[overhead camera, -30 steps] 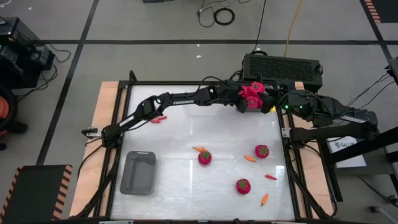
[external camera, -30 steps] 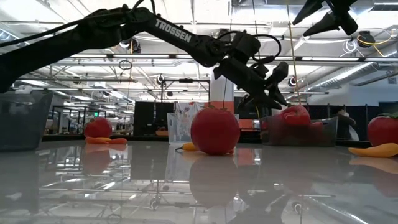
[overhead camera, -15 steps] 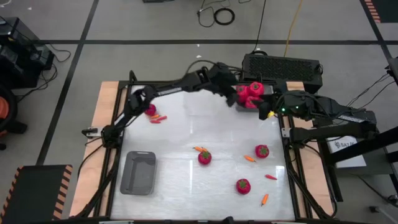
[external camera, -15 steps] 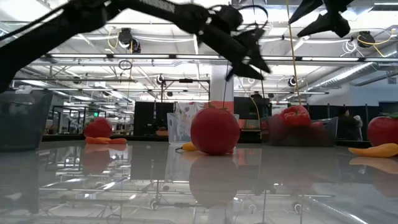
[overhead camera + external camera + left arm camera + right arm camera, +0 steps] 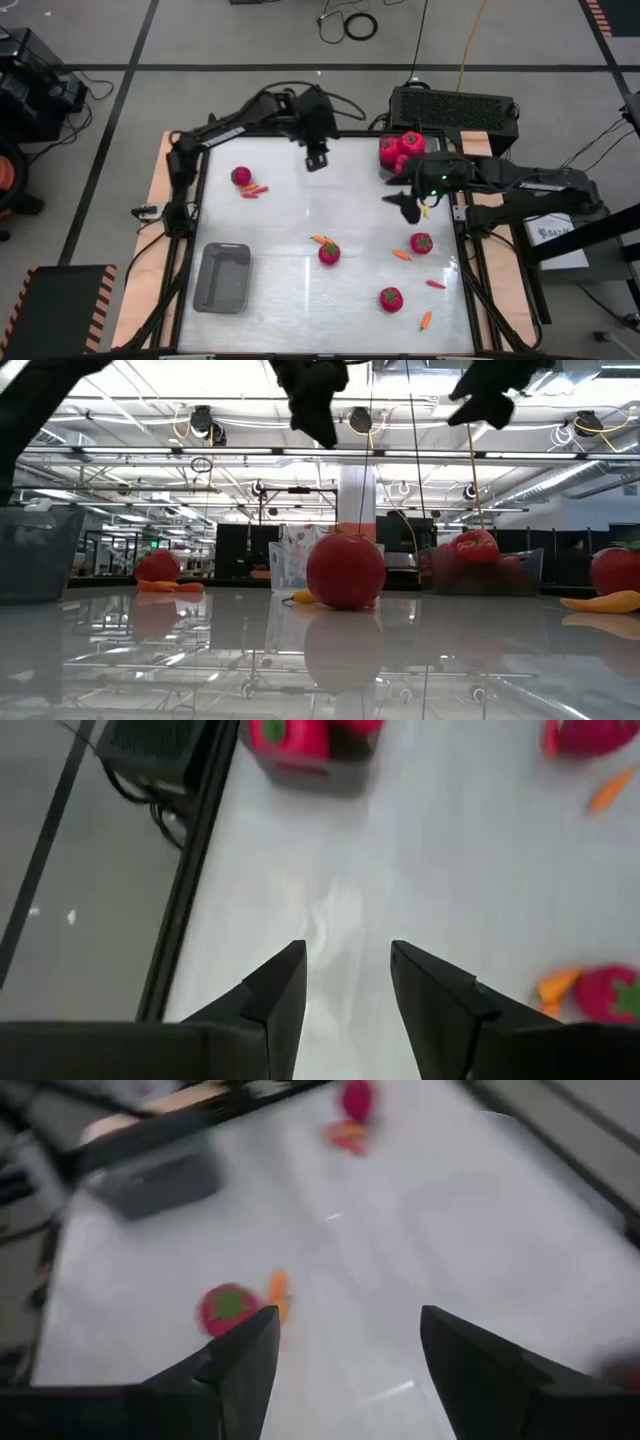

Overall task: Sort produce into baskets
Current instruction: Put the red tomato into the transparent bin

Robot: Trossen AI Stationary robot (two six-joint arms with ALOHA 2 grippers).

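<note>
High view: left gripper (image 5: 316, 158) hangs at 12 o'clock, empty; right gripper (image 5: 409, 206) at 2 o'clock. Tomatoes (image 5: 329, 253) scattered at 5 o'clock; grey basket (image 5: 223, 278) at 8 o'clock.
Left wrist view: fingers (image 5: 285, 990) apart.
Right wrist view: fingers (image 5: 245, 1360) apart, empty.

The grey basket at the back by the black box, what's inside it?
The far basket holds a heap of red bell peppers with green stems. From above at least three show. Whatever lies under the heap, and the basket's floor, is covered.
</note>
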